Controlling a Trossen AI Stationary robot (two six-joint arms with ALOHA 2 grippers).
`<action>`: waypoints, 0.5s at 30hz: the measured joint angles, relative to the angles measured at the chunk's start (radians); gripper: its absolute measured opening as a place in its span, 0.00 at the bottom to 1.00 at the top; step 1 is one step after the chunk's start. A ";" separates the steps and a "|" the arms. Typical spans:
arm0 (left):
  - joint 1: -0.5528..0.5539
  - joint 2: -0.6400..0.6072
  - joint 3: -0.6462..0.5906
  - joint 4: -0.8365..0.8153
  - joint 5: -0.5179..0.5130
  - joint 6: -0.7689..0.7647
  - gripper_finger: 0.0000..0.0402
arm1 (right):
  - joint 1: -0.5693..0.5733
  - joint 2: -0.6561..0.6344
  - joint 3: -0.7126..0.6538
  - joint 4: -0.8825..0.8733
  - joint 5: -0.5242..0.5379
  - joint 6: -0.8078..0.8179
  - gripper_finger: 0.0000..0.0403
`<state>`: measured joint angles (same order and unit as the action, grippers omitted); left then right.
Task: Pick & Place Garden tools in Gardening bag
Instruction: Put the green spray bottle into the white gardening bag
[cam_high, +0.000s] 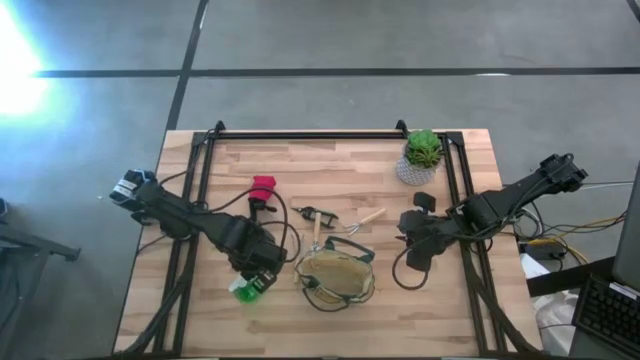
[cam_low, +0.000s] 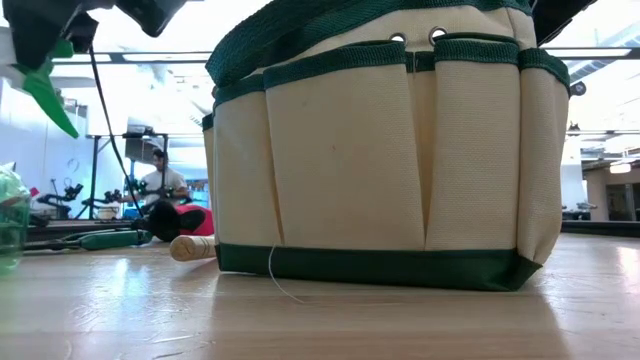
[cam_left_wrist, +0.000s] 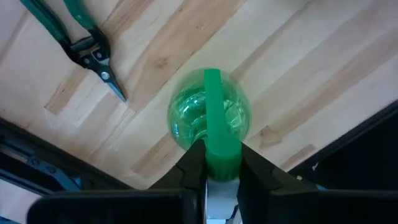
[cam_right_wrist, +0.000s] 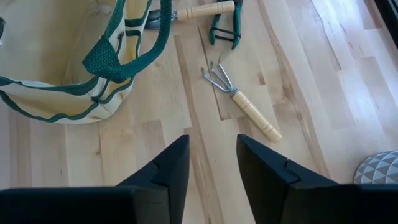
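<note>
Pale butcher-block table (cam_high: 330, 160) fills the scene. Left gripper (cam_high: 258, 283) reaches low beside the gardening bag (cam_high: 337, 276), jaws pinching the green spray bottle (cam_left_wrist: 209, 118). Right gripper (cam_right_wrist: 212, 163) waits over bare wood, fingers spread, near the wooden-handled rake (cam_right_wrist: 241, 101). Pruners (cam_left_wrist: 79, 42) lie nearby.

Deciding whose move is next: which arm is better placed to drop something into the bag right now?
Left. Its hand is already shut on the green spray bottle, just beside the gardening bag. The right hand is open and holds nothing, with the fork lying ahead of it.
</note>
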<state>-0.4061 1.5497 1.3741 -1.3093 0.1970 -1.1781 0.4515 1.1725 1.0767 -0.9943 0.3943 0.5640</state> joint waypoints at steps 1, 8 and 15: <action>0.000 -0.001 0.002 -0.001 0.001 0.012 0.13 | 0.000 0.000 0.000 0.000 0.000 0.000 0.32; 0.000 -0.036 0.055 -0.021 0.002 0.082 0.13 | 0.000 0.000 0.000 0.000 0.001 -0.034 0.33; 0.001 -0.074 0.178 -0.085 -0.035 0.124 0.13 | 0.000 0.000 0.000 0.004 0.001 -0.052 0.31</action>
<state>-0.4048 1.4759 1.5518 -1.3940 0.1616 -1.0536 0.4511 1.1725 1.0767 -0.9905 0.3950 0.5119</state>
